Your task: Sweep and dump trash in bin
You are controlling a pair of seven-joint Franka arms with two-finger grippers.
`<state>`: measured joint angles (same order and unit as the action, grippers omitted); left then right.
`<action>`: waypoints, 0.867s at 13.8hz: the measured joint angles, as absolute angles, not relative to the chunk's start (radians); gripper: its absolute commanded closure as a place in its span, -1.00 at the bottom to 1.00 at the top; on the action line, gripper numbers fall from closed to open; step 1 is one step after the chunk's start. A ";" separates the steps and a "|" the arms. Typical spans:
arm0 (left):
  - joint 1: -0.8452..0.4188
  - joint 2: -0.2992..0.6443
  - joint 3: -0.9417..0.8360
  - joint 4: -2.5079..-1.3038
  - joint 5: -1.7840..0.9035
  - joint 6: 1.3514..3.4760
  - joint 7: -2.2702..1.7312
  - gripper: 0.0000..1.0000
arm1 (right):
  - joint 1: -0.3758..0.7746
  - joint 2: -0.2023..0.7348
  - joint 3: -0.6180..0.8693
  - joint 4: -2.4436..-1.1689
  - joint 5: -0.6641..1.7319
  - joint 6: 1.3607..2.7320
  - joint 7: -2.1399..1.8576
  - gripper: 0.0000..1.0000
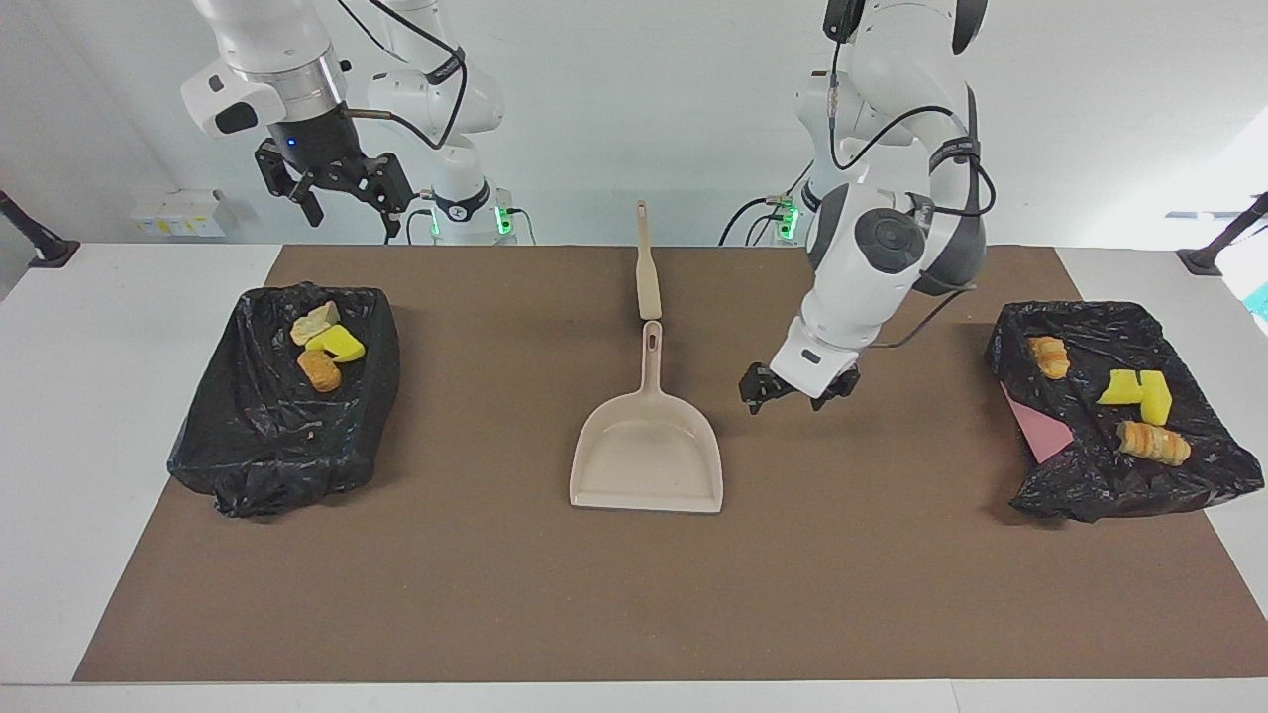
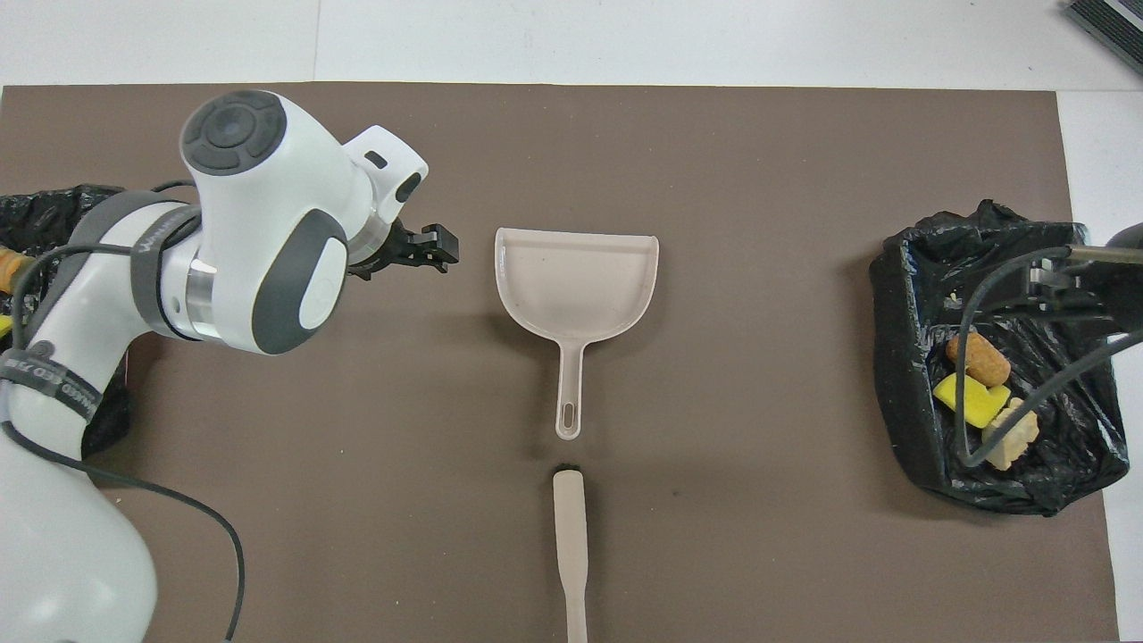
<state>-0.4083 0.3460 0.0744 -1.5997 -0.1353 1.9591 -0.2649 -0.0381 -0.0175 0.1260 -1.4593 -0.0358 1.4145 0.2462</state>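
The trash lies in two black-bagged bins. Three scraps, tan (image 1: pixel 315 322), yellow (image 1: pixel 337 344) and brown (image 1: pixel 320 371), are in the bin (image 1: pixel 258 436) at the right arm's end; they also show in the overhead view (image 2: pixel 971 397). Several yellow (image 1: pixel 1137 394) and brown (image 1: pixel 1154 443) scraps are in the bin (image 1: pixel 1109 490) at the left arm's end. The beige dustpan (image 1: pixel 649 446) lies empty mid-table (image 2: pixel 576 286). My left gripper (image 1: pixel 792 394) is open and empty, low over the mat beside the dustpan. My right gripper (image 1: pixel 349 218) is open, high over the table edge by its bin.
The beige brush (image 1: pixel 646 262) lies in line with the dustpan's handle, nearer to the robots (image 2: pixel 569 545). A brown mat (image 1: pixel 634 594) covers the table. In the overhead view my left arm hides most of the bin at its end.
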 measured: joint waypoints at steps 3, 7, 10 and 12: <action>-0.316 0.334 0.075 -1.595 -0.135 1.961 -0.121 -1.00 | -0.001 -0.028 0.091 -1.460 -0.036 1.411 0.246 -1.00; -0.215 0.295 0.075 -1.589 -0.135 1.961 0.041 -1.00 | 0.061 -0.030 0.017 -1.466 -0.036 1.407 0.246 -1.00; -0.162 0.258 0.075 -1.588 -0.135 1.948 0.116 -1.00 | 0.060 -0.030 0.013 -1.468 -0.036 1.407 0.246 -1.00; -0.124 0.239 0.078 -1.588 -0.132 1.919 0.139 -1.00 | 0.059 -0.030 0.011 -1.468 -0.036 1.407 0.246 -1.00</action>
